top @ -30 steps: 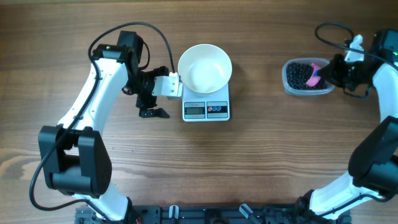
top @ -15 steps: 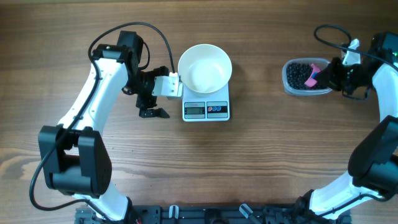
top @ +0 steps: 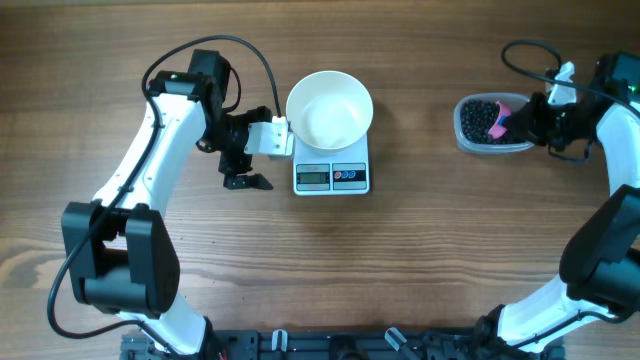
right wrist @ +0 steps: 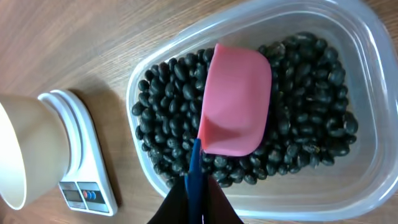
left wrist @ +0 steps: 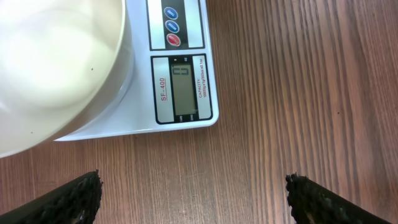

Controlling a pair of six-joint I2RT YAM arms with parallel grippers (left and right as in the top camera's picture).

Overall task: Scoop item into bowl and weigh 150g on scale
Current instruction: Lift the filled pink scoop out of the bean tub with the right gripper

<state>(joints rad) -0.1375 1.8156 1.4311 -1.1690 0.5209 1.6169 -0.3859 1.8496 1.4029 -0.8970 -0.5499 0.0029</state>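
Black beans [right wrist: 311,124] fill the clear tub [right wrist: 367,74], well apart from the empty bowl [top: 329,108] on the scale [top: 332,177]. Left end effector [left wrist: 194,202] gapes wide, idle; right end effector [right wrist: 198,199] pinches the pink scoop [right wrist: 236,102] by its handle over the beans. Next, I judge: dig in, lift level.

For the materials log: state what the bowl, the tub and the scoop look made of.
The bowl looks like glazed ceramic, possibly glossy plastic: opaque white with a soft sheen. The tub is clear plastic: beans show through its shiny wall. The scoop seems matte pink plastic, with a blue handle and moulded edges.
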